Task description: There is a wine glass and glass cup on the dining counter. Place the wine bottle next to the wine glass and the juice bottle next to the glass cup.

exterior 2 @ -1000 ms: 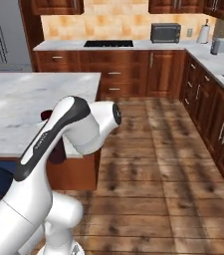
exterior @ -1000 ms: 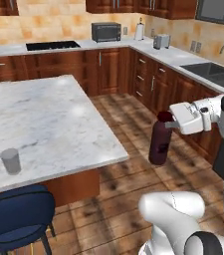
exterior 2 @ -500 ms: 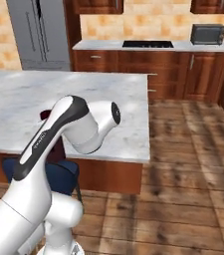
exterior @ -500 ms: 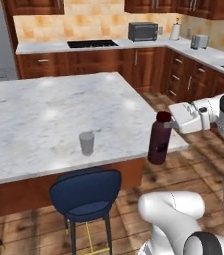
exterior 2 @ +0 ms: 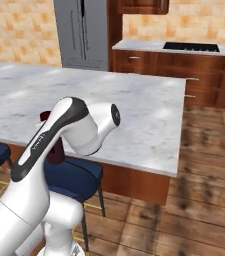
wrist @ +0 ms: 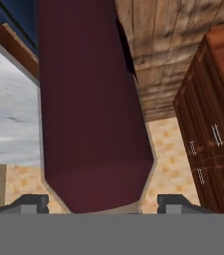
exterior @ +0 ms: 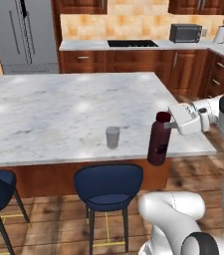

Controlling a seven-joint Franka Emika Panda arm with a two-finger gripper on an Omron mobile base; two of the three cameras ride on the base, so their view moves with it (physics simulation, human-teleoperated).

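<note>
One juice bottle (exterior: 159,139), tall and maroon with a small dark label, is hanging upright from the gripper (exterior: 169,124), which is clamping it by the short neck just under the cap; in the hand view the bottle's (wrist: 91,107) dark body is running between the two finger tips, so the claw is closed on it. The bottle is hovering at the near edge of the dining counter (exterior: 54,107), to the right of the single glass cup (exterior: 113,137), close but not touching. To do this step well, the arm is probably needing to carry the bottle further over the marbled top, keep it vertical, and lower it until the base sits flat beside the cup with a gap left, since a sideways brush could tip the light tumbler. Letting go only once the base is resting fully on the counter, away from the edge, seems wise. Counting what is visible: one bottle, one cup, two blue stools (exterior: 108,185) below the counter.
</note>
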